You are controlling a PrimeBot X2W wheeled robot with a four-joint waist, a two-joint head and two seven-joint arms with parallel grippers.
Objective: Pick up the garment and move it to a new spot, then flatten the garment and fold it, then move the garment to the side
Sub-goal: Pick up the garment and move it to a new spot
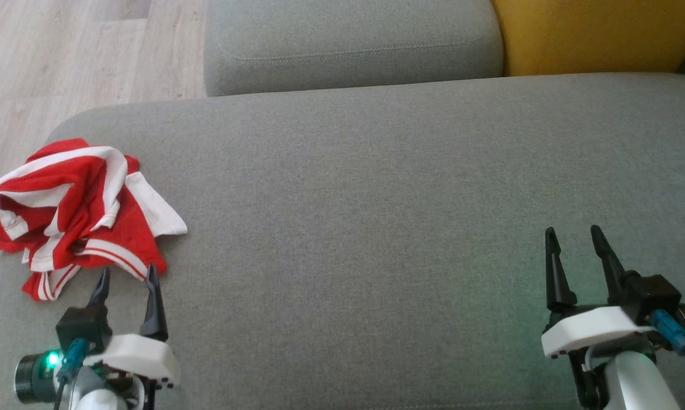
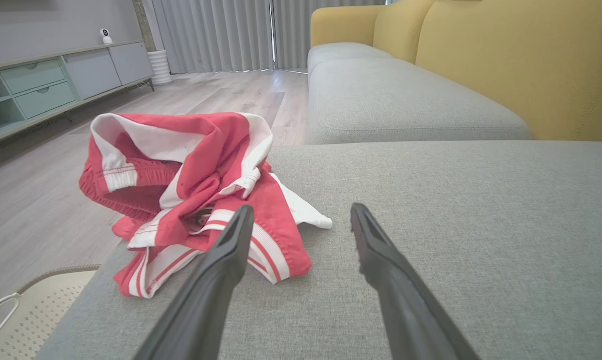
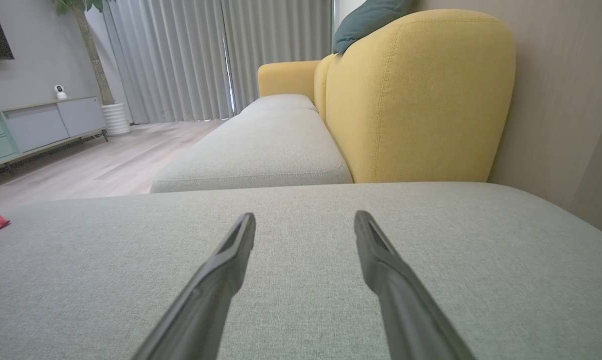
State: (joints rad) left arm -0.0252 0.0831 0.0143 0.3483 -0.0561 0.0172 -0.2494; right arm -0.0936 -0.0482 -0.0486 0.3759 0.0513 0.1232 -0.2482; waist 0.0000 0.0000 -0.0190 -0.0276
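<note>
Crumpled red-and-white striped fabric garment [image 1: 77,210]: heaped at the left end of the wide grey woven seat cushion [image 1: 376,228], close to the cushion's left edge. Bunched, not flat; white bands and red panels folded over one another, one white corner poking out toward the cushion's middle.

Left gripper [image 1: 127,270], two long dark fingers on a white mount: low over the cushion at the head view's lower left, fingers spread wide, nothing between them. Tips just short of the garment's near hem. In the left wrist view, one finger [image 2: 230,250] overlapping the striped hem; contact or not, cannot tell.

Right gripper [image 1: 573,229]: lower right of the head view, well apart from the garment, above bare grey fabric. Jaws likewise wide apart and empty. In the right wrist view, only a scrap of the red and white cloth at the far left edge.

Beyond the cushion: second grey seat cushion [image 1: 348,45], mustard-yellow upholstered backrest [image 1: 593,34] to its right, pale wood plank floor [image 1: 63,51] to its left.

Further off in the left wrist view: pale green and grey low sideboard [image 2: 55,80], grey pleated curtains [image 2: 215,35], cream perforated basket [image 2: 40,305] on the floor below the cushion's corner.
</note>
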